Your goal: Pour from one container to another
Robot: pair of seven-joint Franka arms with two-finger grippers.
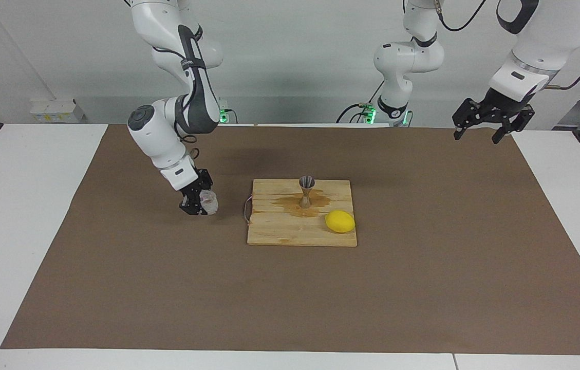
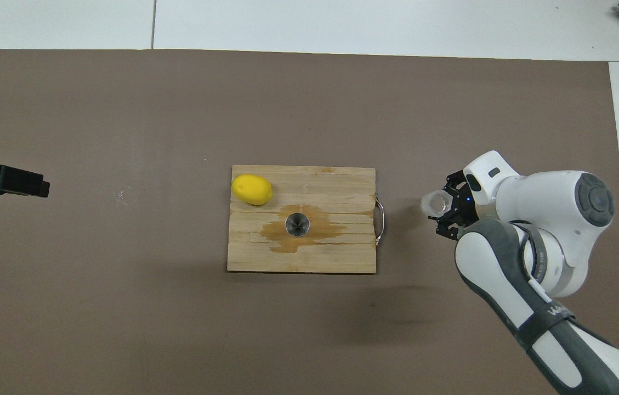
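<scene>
**Two arms, one small glass cup in the air**

One gripper does the work here. The right gripper (image 1: 201,204) sits left of the middle in the facing view, and it is squeezed tight on the glass cup (image 1: 209,202). In the overhead view the same right gripper (image 2: 448,207) is at the right of the frame, and the glass cup (image 2: 433,203) sticks out from it toward the middle. You can look down into the cup's round mouth there. The cup hangs a little above the brown mat (image 1: 166,288), and it is tilted.

Next to the cup, toward the middle of the frame, lies the wooden board (image 1: 290,231) with a thin wire handle (image 1: 245,210) on the side that faces the cup. The cup is near that handle but not over the board.

On the board stands the metal jigger (image 1: 306,191), upright, in a dark wet patch (image 1: 290,203). From above, the metal jigger (image 2: 297,224) looks like a shiny ring in the middle of the wet patch (image 2: 323,230). A yellow lemon (image 1: 340,221) lies on the board just beside the jigger, farther from the robots.

The left gripper (image 1: 485,126) waits in the upper right of the facing view, with its fingers spread apart and nothing in them. It hangs high over the side edge of the mat. In the overhead view only its black tip (image 2: 5,180) shows at the left edge.
</scene>
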